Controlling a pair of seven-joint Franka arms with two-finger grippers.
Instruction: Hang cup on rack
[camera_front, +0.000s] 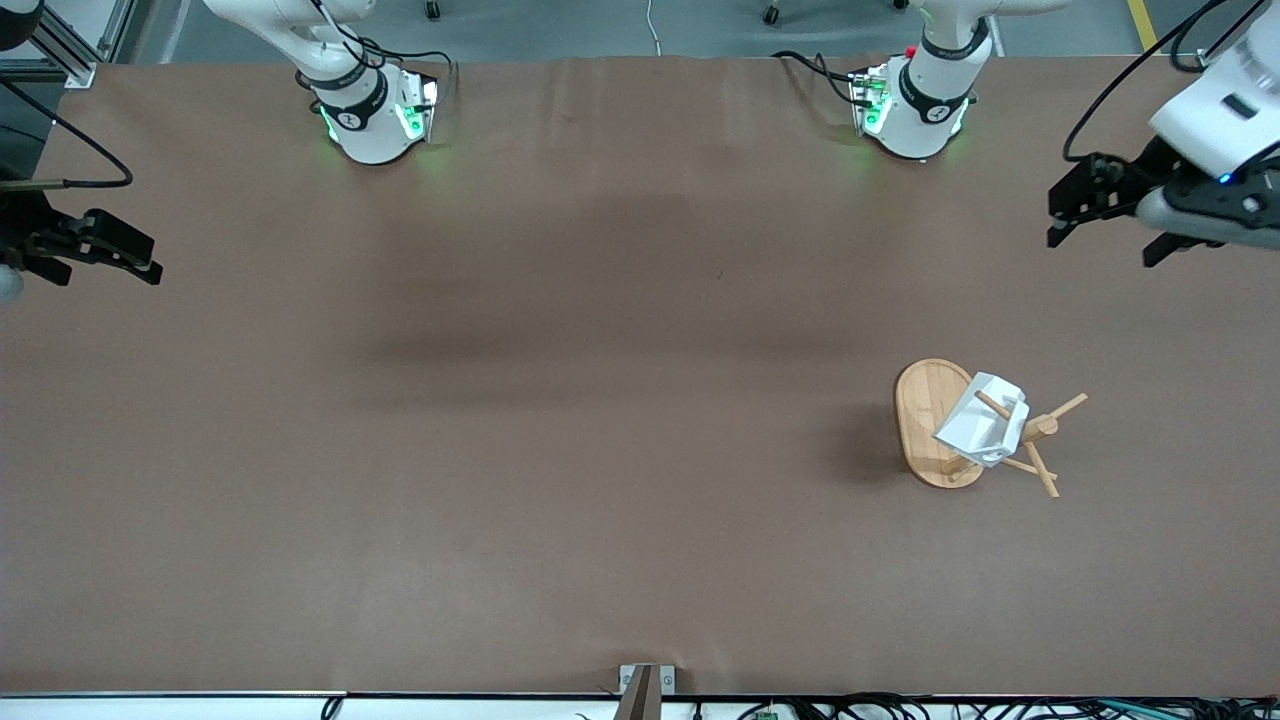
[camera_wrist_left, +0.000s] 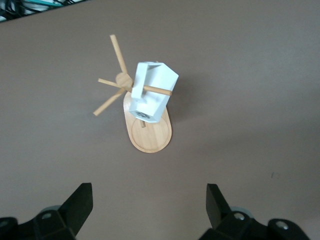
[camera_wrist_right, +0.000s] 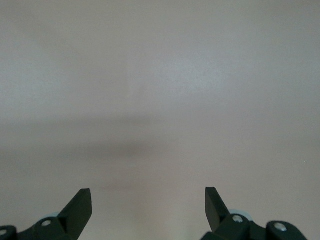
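The white faceted cup (camera_front: 978, 428) hangs on the bamboo rack (camera_front: 925, 420), with one angled peg passing through the hole in its handle. The rack stands on the table toward the left arm's end. The left wrist view shows the cup (camera_wrist_left: 152, 95) on its peg above the rack's oval base (camera_wrist_left: 150, 137). My left gripper (camera_front: 1056, 215) is open and empty, up in the air over the table's edge at the left arm's end, apart from the rack; it also shows in the left wrist view (camera_wrist_left: 149, 200). My right gripper (camera_front: 135, 255) is open and empty over the right arm's end, seen also in the right wrist view (camera_wrist_right: 148, 200).
The brown table top (camera_front: 600, 400) carries only the rack. The two arm bases (camera_front: 375, 110) (camera_front: 915, 100) stand along its farthest edge from the front camera. A small metal bracket (camera_front: 647, 682) and cables sit at the nearest edge.
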